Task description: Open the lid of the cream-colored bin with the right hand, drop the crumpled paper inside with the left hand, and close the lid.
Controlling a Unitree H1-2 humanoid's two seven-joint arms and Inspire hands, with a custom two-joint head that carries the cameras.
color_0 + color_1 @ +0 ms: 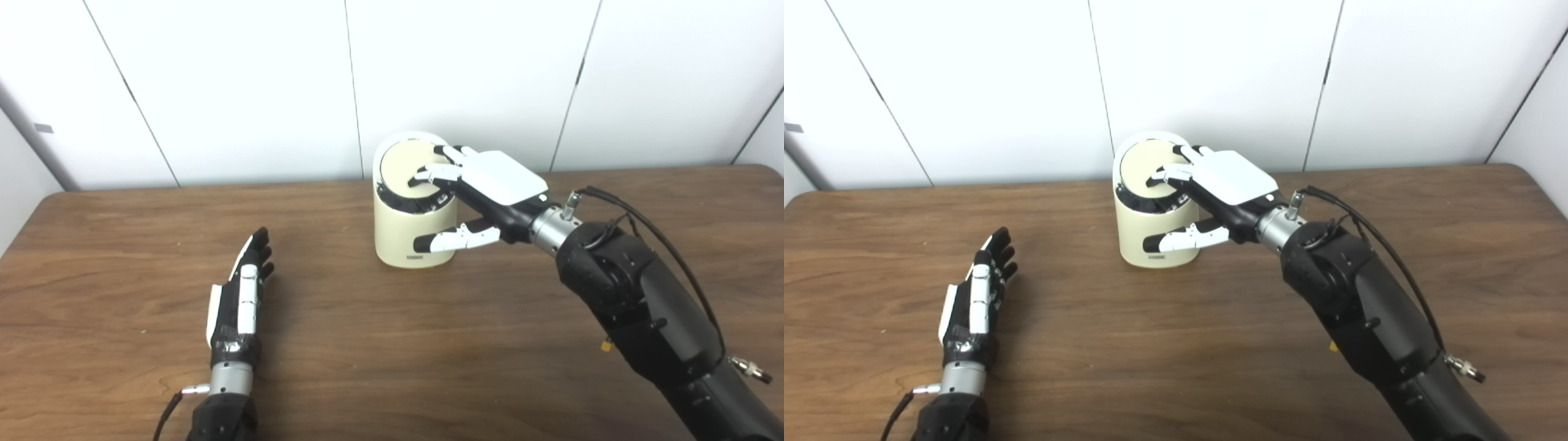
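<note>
Bin is standing mid-table; right hand, fingers spread, is pressing its lid. Left hand, lying left of it, is empty, fingers extended; paper unseen. Closing step likely; next, withdrawing.

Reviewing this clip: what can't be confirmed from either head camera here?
- Crumpled paper: not visible in either view.
- Inside of the cream-colored bin: hidden by its lid and the right hand.
- Left hand palm: seen edge-on, so anything held is hidden.
- Small label at the bin's base: too small to read.
</note>
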